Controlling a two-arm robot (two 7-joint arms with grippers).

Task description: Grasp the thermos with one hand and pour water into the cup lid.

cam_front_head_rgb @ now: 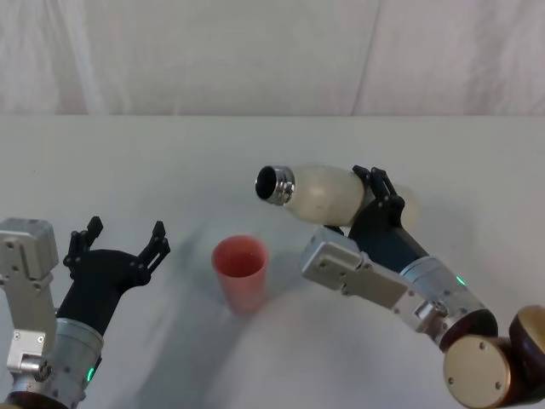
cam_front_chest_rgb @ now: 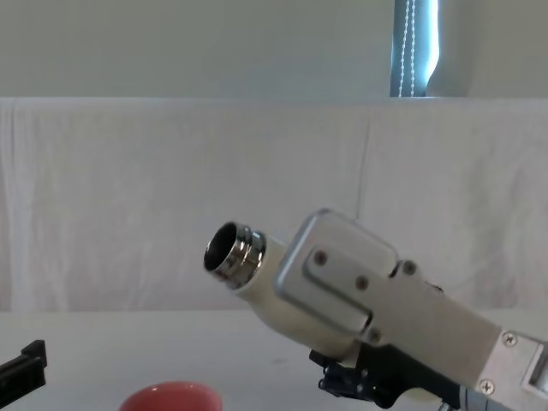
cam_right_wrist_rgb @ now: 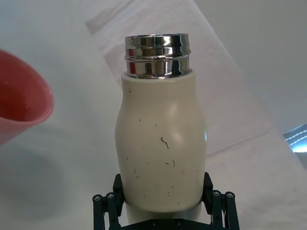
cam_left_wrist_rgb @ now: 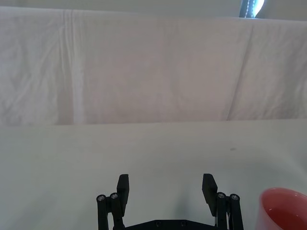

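My right gripper (cam_front_head_rgb: 381,192) is shut on the cream-white thermos (cam_front_head_rgb: 328,194), which is lifted off the table and tilted on its side. Its open steel neck (cam_front_head_rgb: 275,185) points left, above and a little right of the coral-pink cup lid (cam_front_head_rgb: 240,272) standing upright on the table. The right wrist view shows the speckled thermos (cam_right_wrist_rgb: 162,148) clamped between the black fingers (cam_right_wrist_rgb: 106,203), with the cup lid (cam_right_wrist_rgb: 21,103) off to one side. In the chest view the neck (cam_front_chest_rgb: 233,251) hangs above the cup lid's rim (cam_front_chest_rgb: 171,397). My left gripper (cam_front_head_rgb: 119,243) is open, low at the left of the cup lid.
A white cloth covers the table (cam_front_head_rgb: 153,162) and hangs as a backdrop behind it. The left wrist view shows the open left fingers (cam_left_wrist_rgb: 123,188) over bare cloth, with the cup lid (cam_left_wrist_rgb: 284,209) at one corner.
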